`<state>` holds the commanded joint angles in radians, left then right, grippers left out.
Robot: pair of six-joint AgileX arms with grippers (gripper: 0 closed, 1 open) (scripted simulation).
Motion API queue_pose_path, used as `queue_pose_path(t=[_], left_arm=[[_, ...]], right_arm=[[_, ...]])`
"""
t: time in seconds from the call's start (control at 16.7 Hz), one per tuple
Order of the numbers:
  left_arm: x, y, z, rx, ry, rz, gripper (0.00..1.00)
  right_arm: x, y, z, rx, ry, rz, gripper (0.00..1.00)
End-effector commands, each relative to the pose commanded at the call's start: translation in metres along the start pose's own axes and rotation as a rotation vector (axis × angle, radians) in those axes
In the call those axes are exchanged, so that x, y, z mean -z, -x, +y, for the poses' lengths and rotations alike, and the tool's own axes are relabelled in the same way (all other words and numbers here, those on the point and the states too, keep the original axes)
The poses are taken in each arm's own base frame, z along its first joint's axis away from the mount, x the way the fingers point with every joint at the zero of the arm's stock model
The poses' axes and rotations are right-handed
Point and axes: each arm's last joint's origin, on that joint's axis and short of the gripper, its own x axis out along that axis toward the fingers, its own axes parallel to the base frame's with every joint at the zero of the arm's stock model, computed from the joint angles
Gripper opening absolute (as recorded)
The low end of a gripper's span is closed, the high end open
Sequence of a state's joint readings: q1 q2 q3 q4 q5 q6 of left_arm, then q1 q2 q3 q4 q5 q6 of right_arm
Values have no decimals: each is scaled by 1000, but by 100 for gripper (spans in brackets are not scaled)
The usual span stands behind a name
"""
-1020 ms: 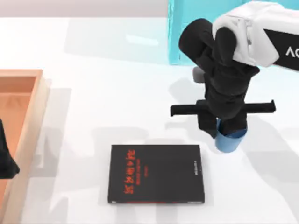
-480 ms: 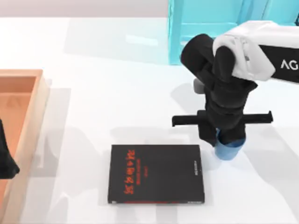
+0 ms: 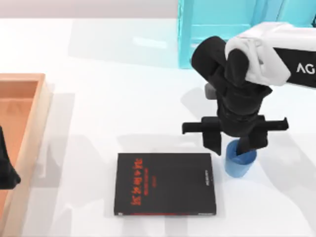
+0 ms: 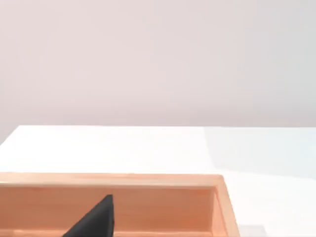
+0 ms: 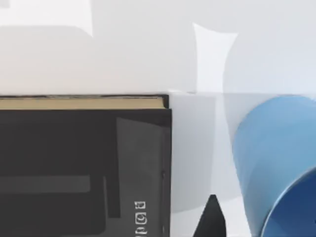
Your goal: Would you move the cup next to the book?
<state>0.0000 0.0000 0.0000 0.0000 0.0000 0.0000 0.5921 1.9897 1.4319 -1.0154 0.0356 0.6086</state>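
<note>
Top view shows the cup (image 3: 240,162) at lower right of the frame, standing on the surface (image 3: 123,98) just beside the book (image 3: 165,183). Right gripper (image 3: 232,145) hangs over it, fingers spread, one dipping inside the rim. Placement looks done; next, I judge, lift straight clear. Left gripper (image 3: 7,170) sits parked at the wooden tray (image 3: 37,118); I cannot tell its fingers' state.
</note>
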Motion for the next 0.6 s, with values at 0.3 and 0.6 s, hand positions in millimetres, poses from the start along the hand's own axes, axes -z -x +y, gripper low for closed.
queue_pose_path(t=[0.3, 0.6], left_arm=[[0, 0, 0, 0, 0, 0, 100], [0, 0, 0, 0, 0, 0, 100]], right_arm=[[0, 0, 0, 0, 0, 0, 100], [0, 0, 0, 0, 0, 0, 100]])
